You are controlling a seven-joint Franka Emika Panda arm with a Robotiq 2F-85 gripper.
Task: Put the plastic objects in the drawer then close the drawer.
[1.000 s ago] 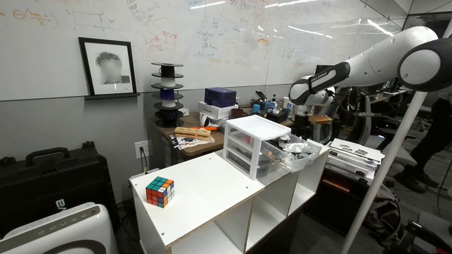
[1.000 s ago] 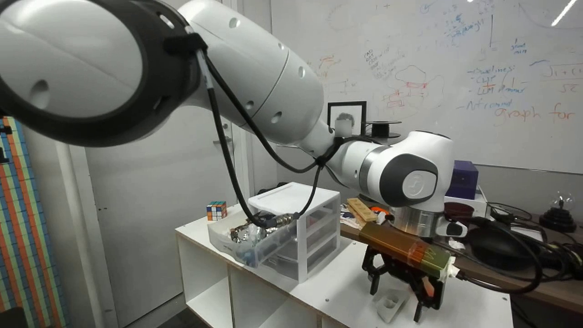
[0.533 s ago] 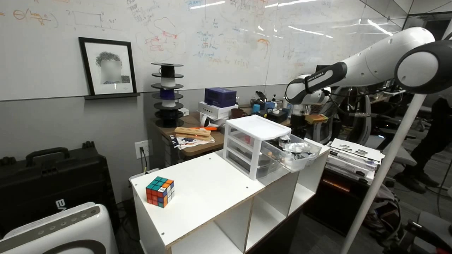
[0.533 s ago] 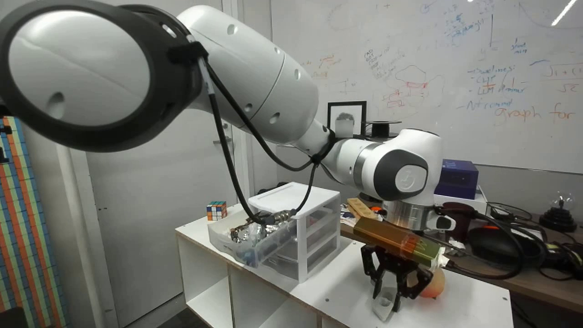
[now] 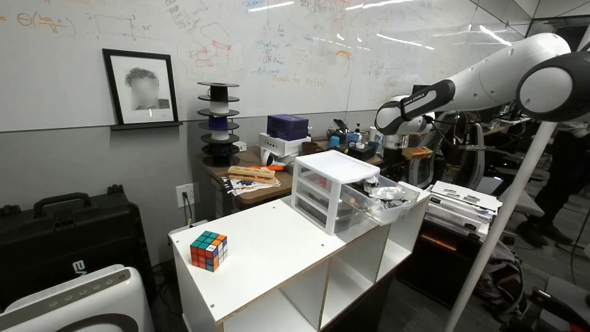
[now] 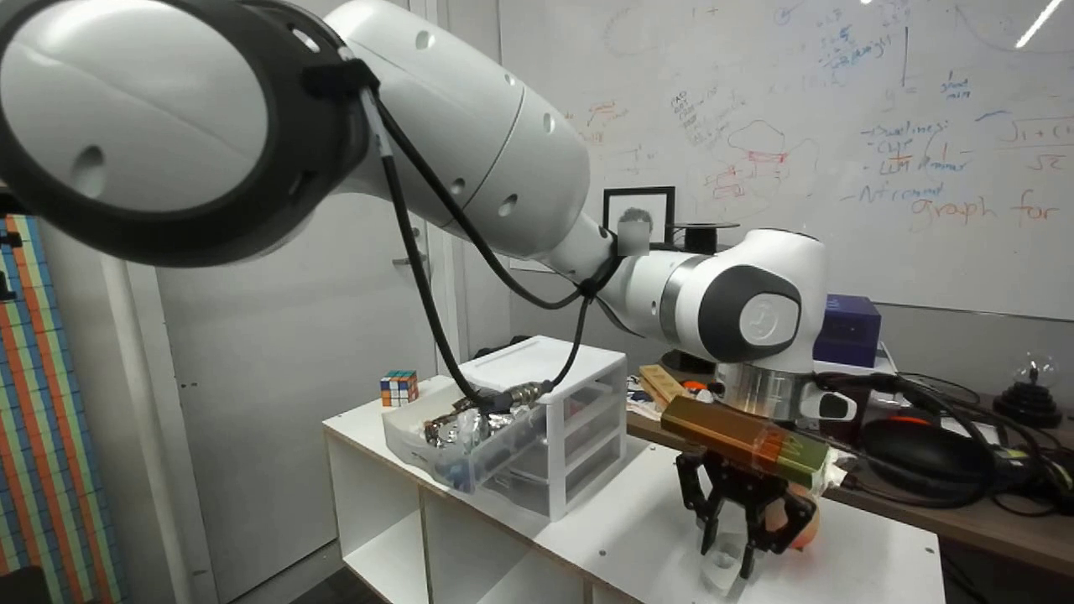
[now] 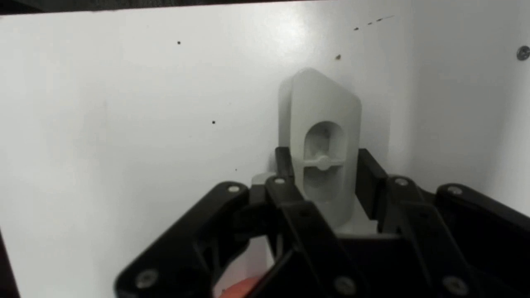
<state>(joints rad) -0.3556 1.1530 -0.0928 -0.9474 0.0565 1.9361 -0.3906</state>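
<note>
- The claw (image 7: pixel 323 155) grips a pale plastic piece (image 7: pixel 324 161), one finger against each long side in the wrist view.
- That piece is longer than it is wide, slanted at its far end, with two hollows parted by a thin bar.
- The claw points down over the white surface (image 5: pixel 258 260); whether the piece touches that surface, I cannot tell.
- In an exterior view a round orange-pink object (image 6: pixel 804 524) sits just beside the claw, partly hidden behind a finger.
- The drawer (image 6: pixel 428 457) is the top one of a small white three-tier unit (image 5: pixel 355 167), and it stands pulled out.
- Crumpled silvery packets (image 5: pixel 389 192) lie in the drawer in both exterior views.
- The unit stands on the same surface, between the claw and a Rubik's cube (image 5: pixel 209 251).
- An amber casing (image 6: pixel 742 436) is fixed above the fingers.
- The white arm (image 6: pixel 512 159) reaches past the drawer, and in that exterior view a cable connector (image 6: pixel 522 393) hangs in front of it.
- Behind, a framed portrait (image 5: pixel 143 87) leans against the whiteboard (image 5: pixel 295 46), near a stack of spools (image 5: pixel 219 122).
- A purple box (image 5: pixel 287 127) rests on a white box (image 5: pixel 283 144).
</note>
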